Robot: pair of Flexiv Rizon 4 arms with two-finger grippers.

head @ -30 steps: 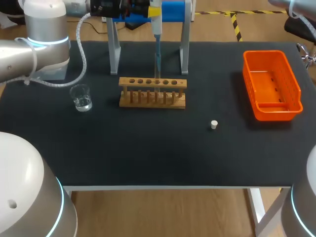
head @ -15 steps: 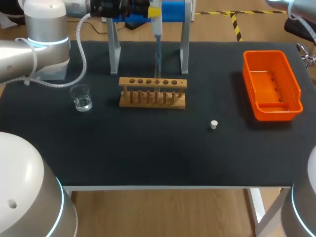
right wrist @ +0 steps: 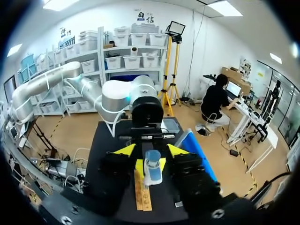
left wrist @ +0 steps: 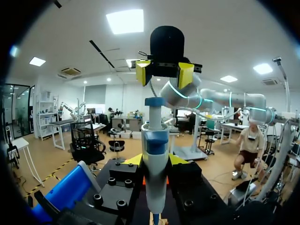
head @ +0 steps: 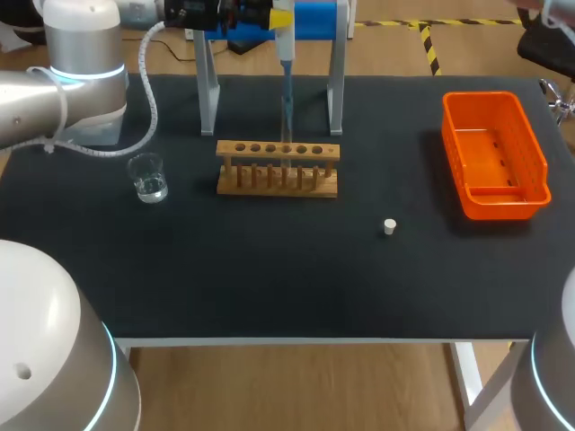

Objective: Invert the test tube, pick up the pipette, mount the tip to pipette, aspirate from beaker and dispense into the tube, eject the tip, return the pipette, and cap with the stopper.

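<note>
My left gripper (head: 274, 16) is shut on the white and blue pipette (head: 286, 54) at the table's far side. The pipette hangs upright, and its thin tip (head: 287, 117) reaches down to a hole of the wooden rack (head: 278, 168); the tube there is too faint to make out. In the left wrist view the pipette (left wrist: 154, 154) stands between my left gripper (left wrist: 154, 160)'s fingers. Straight over its plunger is my right gripper (left wrist: 164, 74), open and clear of it. In the right wrist view the plunger top (right wrist: 152, 168) lies ahead of my right gripper (right wrist: 151, 151), with the rack (right wrist: 143, 197) below. The beaker (head: 148, 177) stands left of the rack; the white stopper (head: 389, 226) lies to its front right.
A metal pipette stand (head: 335, 81) with a blue top straddles the space behind the rack. An orange basket (head: 539, 171) sits at the right edge. The right gripper is above the head view's top edge.
The left arm, pipette and the things on the table have not moved. The piece of my right arm at the head view's top right corner has drawn almost out of sight.
</note>
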